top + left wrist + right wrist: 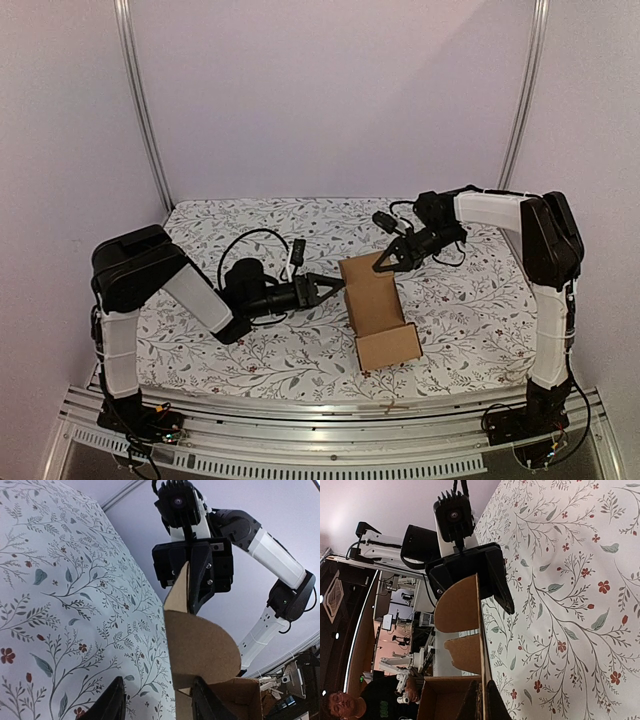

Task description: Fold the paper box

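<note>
The left gripper [335,285] lies low, fingers spread wide astride one end of the far wall of the paper box [378,305] (a half-formed brown carton mid-table on the floral cloth [470,300]), whose other end the right gripper [384,267] pinches tight

Matt corrug. cardbd paper box [372,292]

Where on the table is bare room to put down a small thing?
Bare: the cloth between the paper box and the right arm; the near strip between the left arm and the front rail. Crowded: the box's far end, where the left gripper and right gripper are.
</note>
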{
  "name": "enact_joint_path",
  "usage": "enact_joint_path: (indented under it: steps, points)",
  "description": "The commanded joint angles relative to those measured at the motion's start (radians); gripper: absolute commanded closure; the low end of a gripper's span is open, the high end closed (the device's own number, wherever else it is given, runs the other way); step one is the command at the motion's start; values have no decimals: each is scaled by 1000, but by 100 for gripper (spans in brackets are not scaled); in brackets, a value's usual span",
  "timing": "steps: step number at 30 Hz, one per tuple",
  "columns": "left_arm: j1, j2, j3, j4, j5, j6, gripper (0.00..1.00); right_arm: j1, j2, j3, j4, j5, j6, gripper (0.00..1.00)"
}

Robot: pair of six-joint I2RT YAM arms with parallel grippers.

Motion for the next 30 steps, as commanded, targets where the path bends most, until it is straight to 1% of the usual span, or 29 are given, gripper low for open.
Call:
enact_joint_path:
  steps: [1,7,11,15,20,26,28,29,30]
  points:
    - [-32,25,53,143,61,-10,55,3,-6,-12,10,-45,2,100]
    - [-31,53,75,173,46,-23,60,5,-12,-13,-3,-66,-11,100]
    - [-30,84,94,224,39,-50,67,14,-16,-14,-16,-67,-27,100]
    - [-30,103,124,237,49,-61,77,20,-22,-12,-18,-64,-30,100]
    - [-26,103,152,239,67,-55,82,21,-20,-13,-23,-66,-34,100]
    - [-15,100,190,239,99,-58,92,21,-22,-13,-30,-72,-40,100]
    - [-13,103,204,238,106,-63,93,21,-22,-13,-32,-70,-44,100]
    - [-13,104,208,239,109,-64,92,20,-22,-12,-34,-70,-46,100]
    - [-12,102,210,239,111,-66,88,20,-22,-12,-37,-69,-46,100]
